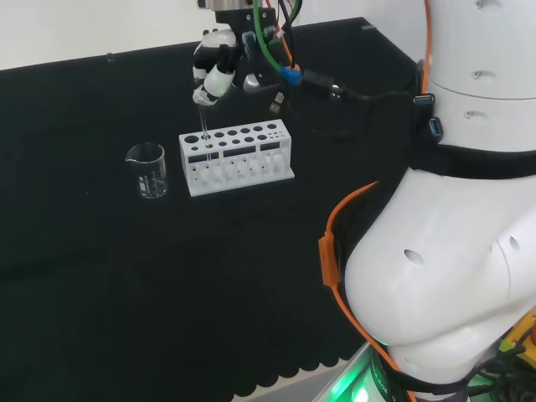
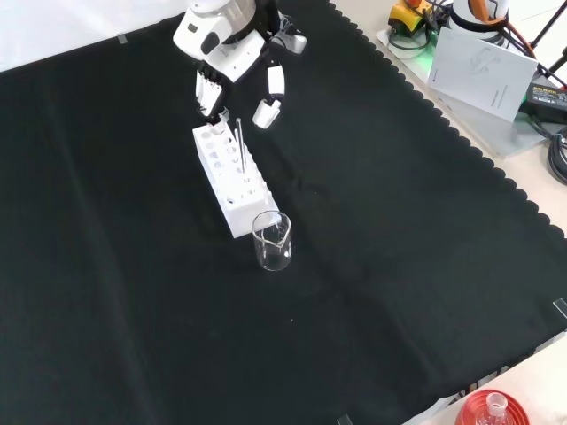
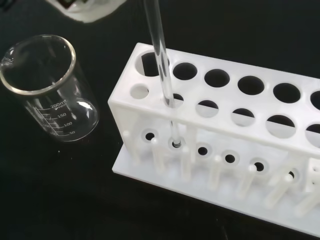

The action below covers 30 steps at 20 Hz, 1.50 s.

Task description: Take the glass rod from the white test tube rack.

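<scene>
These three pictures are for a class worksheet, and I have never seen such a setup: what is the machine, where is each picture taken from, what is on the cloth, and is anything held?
The machine is one white robot arm with a black and white robot hand.

One picture looks over the arm from behind, one looks down from the front, and one sits at the wrist, close to the work.

On the black cloth stands a white test tube rack with a clear glass beaker beside it, which looks empty in the wrist view.

A thin glass rod stands in a hole at the rack's beaker end. The robot hand is at the rod's top; its fingers are not closed on it yet, and the rod's foot is still in the rack.
</scene>
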Each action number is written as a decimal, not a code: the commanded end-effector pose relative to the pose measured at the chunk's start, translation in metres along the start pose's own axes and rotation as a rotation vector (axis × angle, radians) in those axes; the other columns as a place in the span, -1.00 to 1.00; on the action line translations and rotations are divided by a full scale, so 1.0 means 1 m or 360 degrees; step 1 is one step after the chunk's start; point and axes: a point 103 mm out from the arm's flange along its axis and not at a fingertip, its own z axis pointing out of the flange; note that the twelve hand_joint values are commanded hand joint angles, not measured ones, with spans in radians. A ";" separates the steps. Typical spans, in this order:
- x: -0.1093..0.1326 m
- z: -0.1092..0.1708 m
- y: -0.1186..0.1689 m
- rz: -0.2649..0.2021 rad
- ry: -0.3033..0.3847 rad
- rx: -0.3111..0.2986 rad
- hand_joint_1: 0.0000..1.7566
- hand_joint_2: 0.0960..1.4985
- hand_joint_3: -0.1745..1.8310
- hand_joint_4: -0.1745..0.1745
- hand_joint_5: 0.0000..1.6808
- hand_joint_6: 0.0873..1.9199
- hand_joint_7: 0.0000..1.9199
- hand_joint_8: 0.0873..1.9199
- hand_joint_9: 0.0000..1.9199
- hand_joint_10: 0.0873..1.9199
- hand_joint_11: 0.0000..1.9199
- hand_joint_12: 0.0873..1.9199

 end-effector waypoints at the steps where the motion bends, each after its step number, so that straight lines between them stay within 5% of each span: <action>1: 0.000 0.004 0.002 -0.0008 0.0019 0.0007 -0.02 -0.17 -0.14 -1.00 -0.52 0.05 -0.29 -0.05 -0.05 -0.27 -0.14 0.24; 18: 0.019 0.003 0.020 -0.0024 -0.0057 0.0001 0.07 -0.17 -0.12 -1.00 -0.38 0.03 -0.13 -0.12 0.09 -0.37 0.00 0.18; 30: 0.028 -0.004 0.026 -0.0006 -0.0198 -0.0154 0.32 -0.25 -0.02 -1.00 -0.06 -0.03 0.21 -0.32 0.51 -0.75 0.48 -0.18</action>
